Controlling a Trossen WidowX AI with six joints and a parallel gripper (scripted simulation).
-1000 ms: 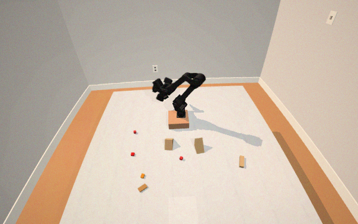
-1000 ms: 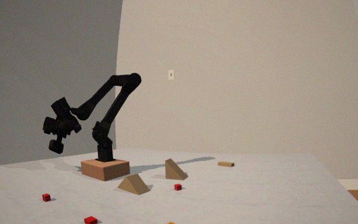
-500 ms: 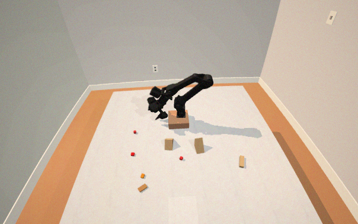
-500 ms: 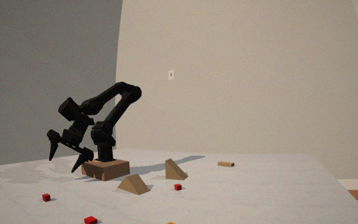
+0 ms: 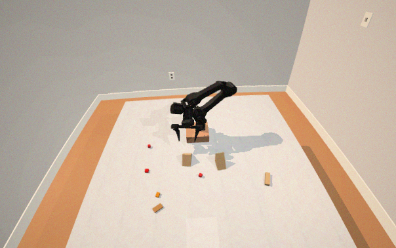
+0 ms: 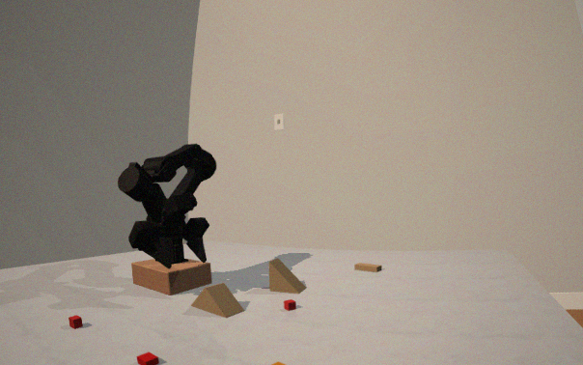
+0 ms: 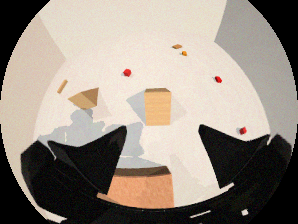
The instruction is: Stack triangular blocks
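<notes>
The claw [image 5: 187,134] hangs spread nearly to its full width with nothing between its fingers, tips pointing down above the front of the brown base block [image 5: 198,135] that carries the arm [image 6: 166,193]. From the exterior view the fingertips seem to sit just over that block's top, though whether they touch it is hard to tell at this angle.

The two triangular blocks lie apart on the white bench [image 5: 249,203], a little in front of the base. The left triangular block [image 5: 187,159] rests on a flat face with its slope rising to a ridge, and reads as a low tan wedge [image 6: 217,300] in the exterior view. The right triangular block [image 5: 220,161] sits near it, turned at a slight angle, with one face standing upright and its slope falling away [image 6: 284,277]. Neither touches the other, and the claw is clear of both.

Scattered around them are three small red cubes [image 5: 200,175], a small orange cube [image 5: 157,194], and two flat tan bars [image 5: 267,178], all well away from the wedges except one red cube close in front of the right one.
</notes>
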